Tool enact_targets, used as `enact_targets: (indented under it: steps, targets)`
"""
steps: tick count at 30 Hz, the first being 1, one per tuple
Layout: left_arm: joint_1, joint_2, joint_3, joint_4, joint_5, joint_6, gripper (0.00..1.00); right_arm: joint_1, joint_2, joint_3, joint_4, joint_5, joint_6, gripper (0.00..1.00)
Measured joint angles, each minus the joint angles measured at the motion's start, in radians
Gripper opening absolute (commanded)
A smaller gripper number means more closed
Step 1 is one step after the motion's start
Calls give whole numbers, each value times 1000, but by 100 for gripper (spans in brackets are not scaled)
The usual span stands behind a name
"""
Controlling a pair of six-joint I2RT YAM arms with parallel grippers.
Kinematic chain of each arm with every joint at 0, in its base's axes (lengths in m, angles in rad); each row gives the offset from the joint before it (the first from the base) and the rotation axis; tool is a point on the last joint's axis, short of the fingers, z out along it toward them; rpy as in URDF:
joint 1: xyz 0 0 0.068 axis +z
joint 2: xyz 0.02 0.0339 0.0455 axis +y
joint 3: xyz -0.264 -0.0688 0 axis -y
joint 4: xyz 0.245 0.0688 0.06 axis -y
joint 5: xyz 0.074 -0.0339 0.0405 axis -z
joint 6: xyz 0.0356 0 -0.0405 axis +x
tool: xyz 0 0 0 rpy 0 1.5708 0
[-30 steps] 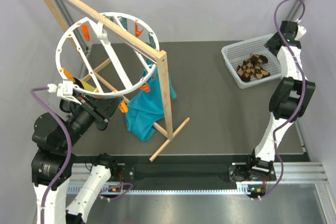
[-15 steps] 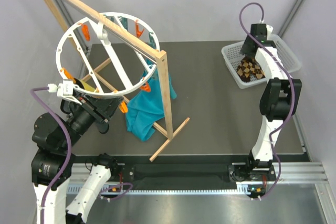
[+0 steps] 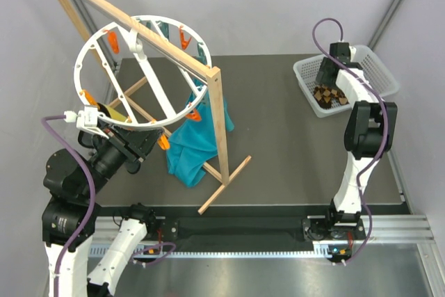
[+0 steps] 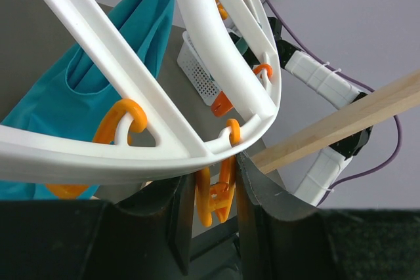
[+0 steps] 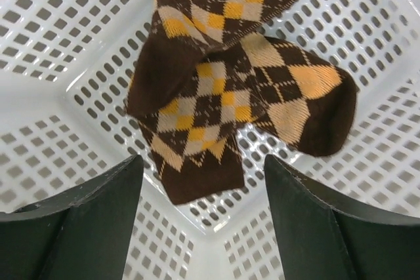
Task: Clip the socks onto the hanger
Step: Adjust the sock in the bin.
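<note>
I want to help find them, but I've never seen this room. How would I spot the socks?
On the dark grey table, go to the far right corner, where a white plastic mesh basket sits. The small soft socks lie inside it. Their brown and tan diamond pattern sets them apart from the plain teal cloth hanging on the left.

Wooden frame (image 3: 217, 123), teal cloth (image 3: 184, 149), white mesh basket (image 5: 59, 24); perhaps yellow cloth (image 3: 106, 110)

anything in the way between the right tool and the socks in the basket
Nothing visible. The right tool is open above the socks, which lie loose on the floor of the white mesh basket, with only clear space between them.
</note>
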Motion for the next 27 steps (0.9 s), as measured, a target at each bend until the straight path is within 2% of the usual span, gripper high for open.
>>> enact_targets:
  steps: [3,8,15,16,21,22,23,27]
  targets:
    - [0,0,-2,0,0,0,0,-4,54,50,1,-9,1,74]
    - [0,0,-6,0,0,0,0,-8,117,77,7,-19,4,60]
    - [0,0,-21,0,-4,0,0,-19,171,136,8,-17,11,55]
    - [0,0,-22,0,-3,0,0,-20,177,141,8,-16,11,46]
    - [0,0,-22,0,-3,0,0,-24,189,154,6,-18,20,19]
    - [0,0,-22,0,-3,0,0,-25,189,158,5,-19,21,7]
    - [0,0,-22,0,-3,0,0,-26,189,161,5,-19,18,2]
    - [0,0,-22,0,-3,0,0,-26,188,180,5,-18,29,0]
